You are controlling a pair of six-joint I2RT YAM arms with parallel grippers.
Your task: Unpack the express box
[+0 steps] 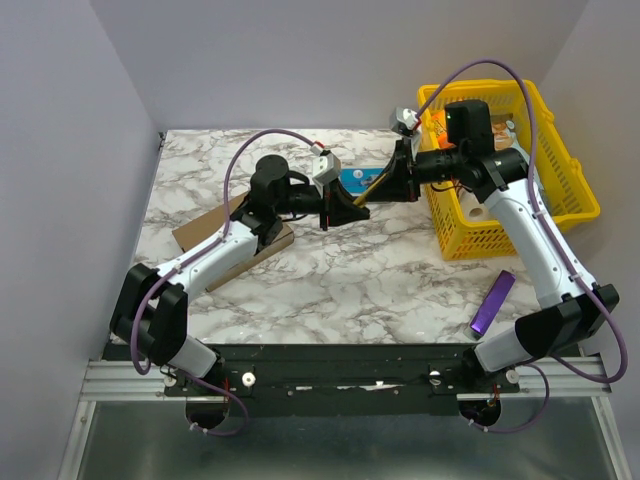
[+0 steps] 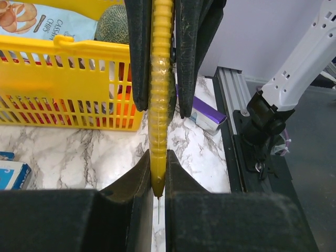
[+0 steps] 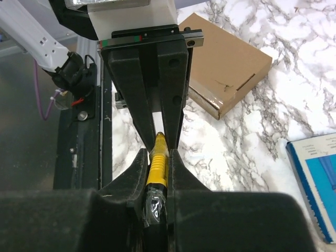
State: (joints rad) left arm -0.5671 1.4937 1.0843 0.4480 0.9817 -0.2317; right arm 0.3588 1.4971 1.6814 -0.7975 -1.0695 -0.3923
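Far left: express box (image 1: 200, 232) lies flat on the marble table (image 1: 330, 280), flap down, partly under the left arm's forearm. No gripper touches it.

Centre-left: left gripper (image 2: 158, 170) is raised over the table, fingers narrowed and clamped on 1 end of a slim yellow tool (image 2: 160, 105) with a ridged back. It is probably a box cutter; the tip is too thin to be sure.

Centre: blue box (image 1: 358, 178) with a white label sits on the table behind the 2 grippers.

Centre-right: right gripper (image 3: 157, 168) meets the left one head-on, its fingers pressed against the other end of the same tool, so both arms hold it.

Right: yellow basket (image 1: 520, 236) stands at the table's edge with packets inside. A purple packet (image 1: 493, 303) lies on the marble in front of it.
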